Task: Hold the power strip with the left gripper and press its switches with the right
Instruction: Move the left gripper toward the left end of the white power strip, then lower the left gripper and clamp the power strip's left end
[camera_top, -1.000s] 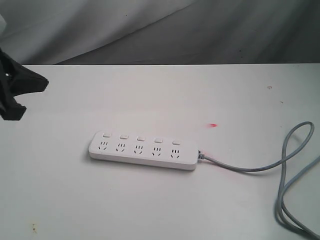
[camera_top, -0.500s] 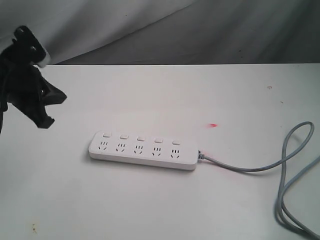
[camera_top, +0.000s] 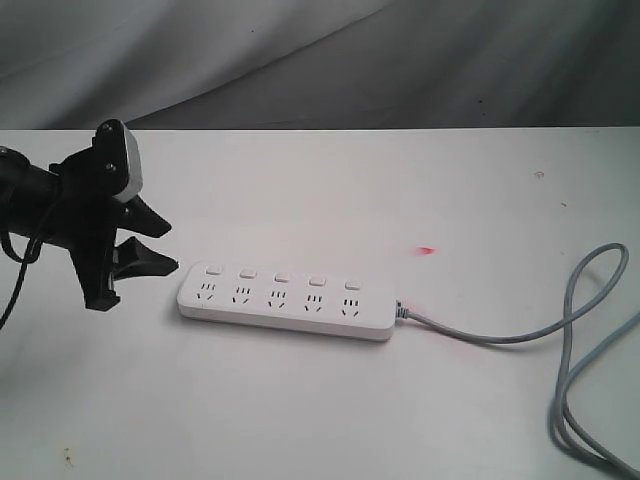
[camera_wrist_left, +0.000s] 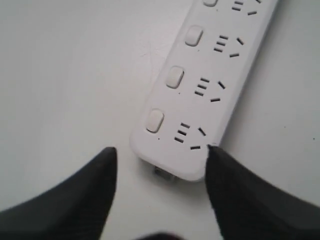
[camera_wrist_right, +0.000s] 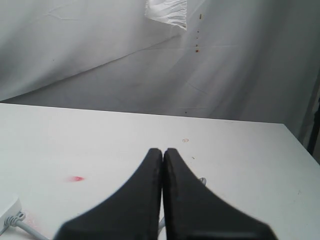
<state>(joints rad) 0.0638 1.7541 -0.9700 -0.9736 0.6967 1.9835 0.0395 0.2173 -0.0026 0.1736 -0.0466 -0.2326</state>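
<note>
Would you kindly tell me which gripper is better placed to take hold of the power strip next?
Left. The left gripper is open off the cable-free end of the power strip, jaws spread toward it. The right gripper is shut, outside the exterior view, apparently farther off past its other end.

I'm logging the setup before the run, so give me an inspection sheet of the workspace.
Surface: white table, one small red mark.
Job's things: power strip lying flat, five switches facing up, not gripped.
Clutter: nothing seen.
Grippers: left gripper jaws open at the strip's cable-free end; right gripper jaws shut, off the strip.
Cables: grey cable running from the strip in a loose loop.
Surroundings: grey cloth backdrop.
</note>
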